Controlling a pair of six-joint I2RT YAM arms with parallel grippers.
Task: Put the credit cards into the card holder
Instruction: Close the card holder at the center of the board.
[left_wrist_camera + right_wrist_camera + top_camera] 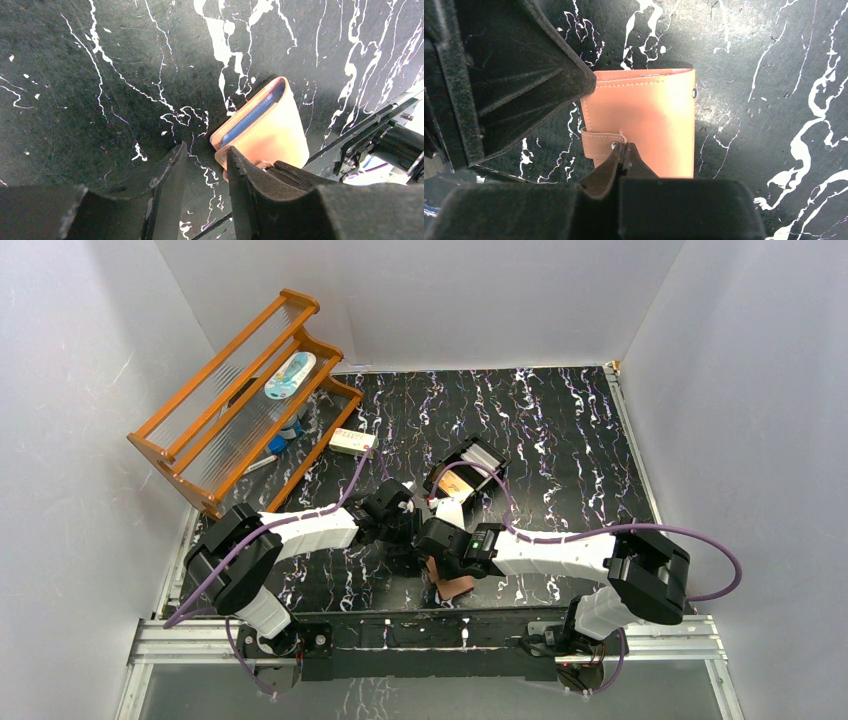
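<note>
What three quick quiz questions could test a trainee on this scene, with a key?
1. True or false: the left gripper has its jaws shut together.
2. The right gripper is shut on: A) the snap tab of the salmon-brown leather card holder; B) a black slotted plastic tray; C) an orange wooden rack.
3. Fill in: the card holder is ___, not spread open.
Key: 1 false; 2 A; 3 folded.

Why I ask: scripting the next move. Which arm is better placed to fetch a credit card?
Left: the left gripper is open, empty, beside the card holder; the right gripper pinches its snap tab.
</note>
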